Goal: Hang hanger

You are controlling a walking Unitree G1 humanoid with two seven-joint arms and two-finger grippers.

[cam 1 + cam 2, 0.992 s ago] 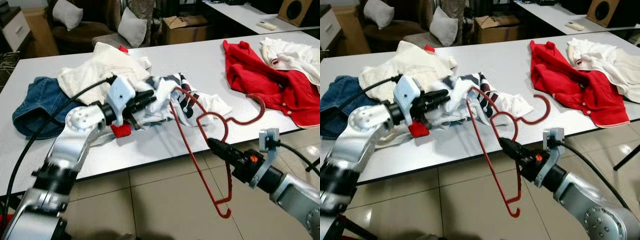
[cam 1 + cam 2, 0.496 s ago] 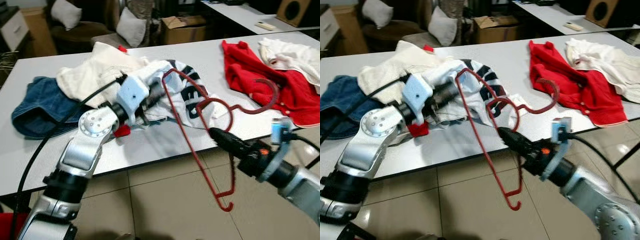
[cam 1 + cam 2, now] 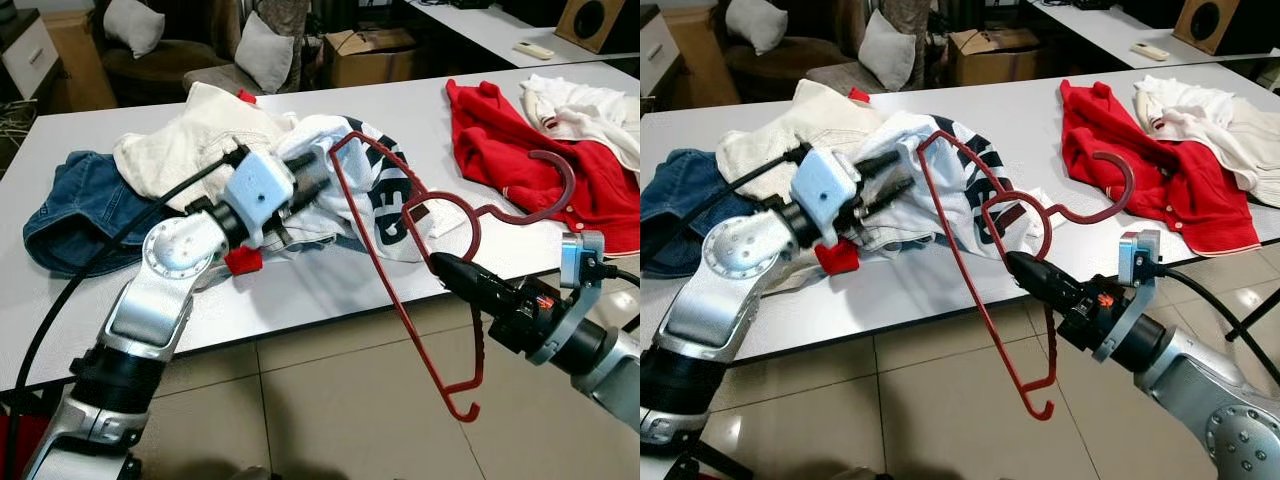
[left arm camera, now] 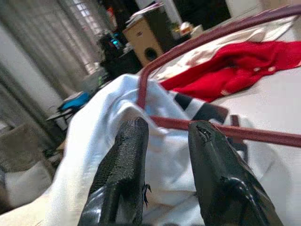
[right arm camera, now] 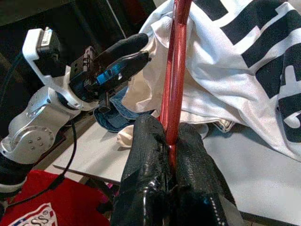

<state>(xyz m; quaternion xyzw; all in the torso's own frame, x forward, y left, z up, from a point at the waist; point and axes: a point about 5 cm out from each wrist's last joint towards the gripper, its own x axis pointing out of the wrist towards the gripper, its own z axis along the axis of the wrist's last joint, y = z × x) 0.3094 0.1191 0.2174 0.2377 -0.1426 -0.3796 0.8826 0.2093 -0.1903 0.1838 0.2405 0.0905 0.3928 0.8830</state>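
Mid-frame, your right gripper (image 3: 447, 267) clamps the red wire hanger (image 3: 400, 300), one shoulder against the white black-lettered shirt (image 3: 365, 185). Left gripper (image 3: 305, 175), fingers parted (holding nothing), nudges the fabric; both shoulders remain.

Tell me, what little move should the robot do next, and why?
Probably nudge the left claw forward to pinch the white shirt. Its fingers are open beside the cloth, while the right claw is shut on the red hanger, whose corner sits against the shirt.

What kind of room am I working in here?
Probably a lived-in home room, perhaps a living area: a white table strewn with clothes, a sofa with cushions behind, and a cardboard box nearby.
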